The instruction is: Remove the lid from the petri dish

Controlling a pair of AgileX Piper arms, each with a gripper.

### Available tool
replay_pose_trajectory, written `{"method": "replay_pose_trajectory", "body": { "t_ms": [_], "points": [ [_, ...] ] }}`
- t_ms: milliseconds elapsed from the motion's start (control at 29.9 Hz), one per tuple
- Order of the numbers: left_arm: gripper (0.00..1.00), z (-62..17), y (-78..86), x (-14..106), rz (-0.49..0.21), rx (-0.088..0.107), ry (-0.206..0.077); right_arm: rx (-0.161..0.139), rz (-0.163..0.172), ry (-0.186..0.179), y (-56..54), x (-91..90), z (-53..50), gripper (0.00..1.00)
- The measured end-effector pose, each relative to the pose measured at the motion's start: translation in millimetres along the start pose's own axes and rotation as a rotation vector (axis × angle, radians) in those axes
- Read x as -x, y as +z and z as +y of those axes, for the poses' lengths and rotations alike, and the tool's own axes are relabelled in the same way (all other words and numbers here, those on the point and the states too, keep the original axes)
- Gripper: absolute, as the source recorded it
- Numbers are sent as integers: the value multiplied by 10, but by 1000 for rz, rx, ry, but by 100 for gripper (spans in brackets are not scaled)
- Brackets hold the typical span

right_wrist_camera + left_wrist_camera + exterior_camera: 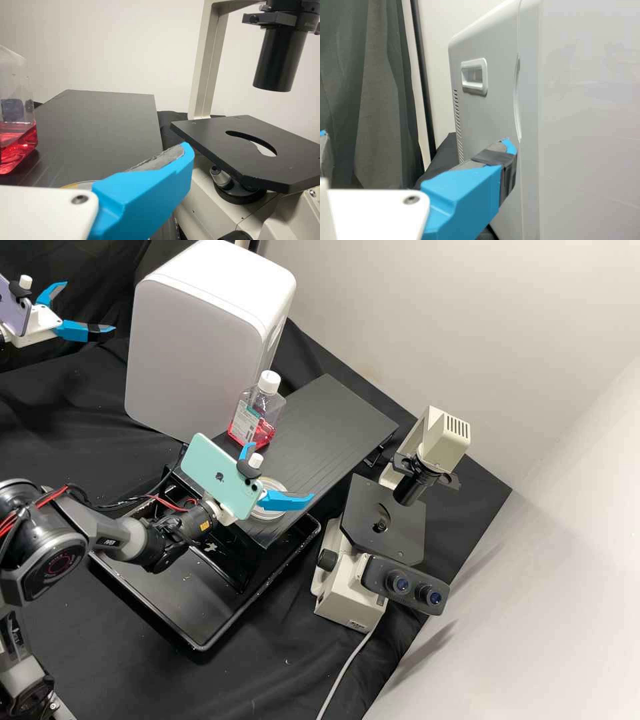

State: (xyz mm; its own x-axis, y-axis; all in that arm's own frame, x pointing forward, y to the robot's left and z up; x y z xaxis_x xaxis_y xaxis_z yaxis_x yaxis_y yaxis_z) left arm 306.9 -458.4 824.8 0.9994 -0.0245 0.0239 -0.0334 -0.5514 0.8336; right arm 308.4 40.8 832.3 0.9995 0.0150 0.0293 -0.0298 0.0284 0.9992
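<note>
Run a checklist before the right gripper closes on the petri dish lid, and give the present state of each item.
1. The right gripper is open: ok, its fingers are spread.
2. Fingers placed on either side of the petri dish: not yet, as far as the high view shows.
3. Finger height against the dish's top: cannot tell.
4. The flask is out of the way: ok, it stands upright behind the dish, apart from it.
5. The left gripper is out of the way: ok, it is open beside the white box, far from the dish.
</note>
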Motion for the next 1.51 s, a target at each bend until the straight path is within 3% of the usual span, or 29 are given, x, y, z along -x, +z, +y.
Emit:
{"method": "replay_pose_trajectory", "body": {
  "t_ms": [368,469,670,770,870,937,1004,1138,1507],
  "points": [
    [100,-2,8,0,-3,0,-1,0,0,0,0,0,0,100],
    [100,-10,48,1,1,17,0,0,0,0,0,0,0,100],
    [100,-81,384,32,-61,71,-19,0,0,0,0,0,0,100],
    [100,-111,547,74,-107,77,-10,0,0,0,0,0,0,100],
    [100,-189,658,147,-155,68,17,0,0,0,0,0,0,100],
    [100,-280,717,200,-182,64,11,0,0,0,0,0,0,100],
    [100,-352,753,249,-200,60,2,0,0,0,0,0,0,100],
    [100,-479,834,336,-235,51,-49,0,0,0,0,0,0,100],
    [100,-771,1055,696,-355,61,-193,0,0,0,0,0,0,100]
  ]
}}
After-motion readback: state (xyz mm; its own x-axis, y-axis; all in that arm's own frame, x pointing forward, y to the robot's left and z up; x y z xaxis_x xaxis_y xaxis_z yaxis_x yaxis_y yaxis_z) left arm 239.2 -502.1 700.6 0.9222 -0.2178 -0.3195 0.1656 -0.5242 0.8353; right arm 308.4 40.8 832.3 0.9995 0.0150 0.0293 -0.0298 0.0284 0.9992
